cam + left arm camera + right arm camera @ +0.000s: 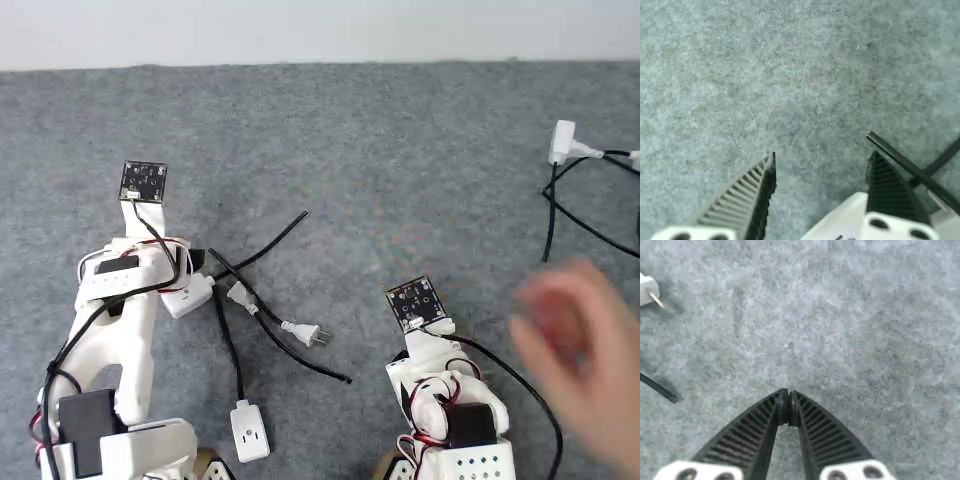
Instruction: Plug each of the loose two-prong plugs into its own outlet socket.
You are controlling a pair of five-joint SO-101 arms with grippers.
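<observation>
While the left gripper [822, 160] gapes, the right gripper [788, 407] sits closed, empty.

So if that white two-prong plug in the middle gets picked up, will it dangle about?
Probably. The plug looks small and light, so its curving black cord would likely tug and swing it. Its smooth white body may slip in a pincer, and the thin prongs could bend if pushed.

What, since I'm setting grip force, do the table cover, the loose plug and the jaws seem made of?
Table cover: grey felt or short carpet, matte, fuzzy mottled fibres.
Loose plug: white moulded plastic, smooth, with two metallic-looking prongs.
Jaws: black plastic, matte, with ribbed faces; possibly printed.
</observation>
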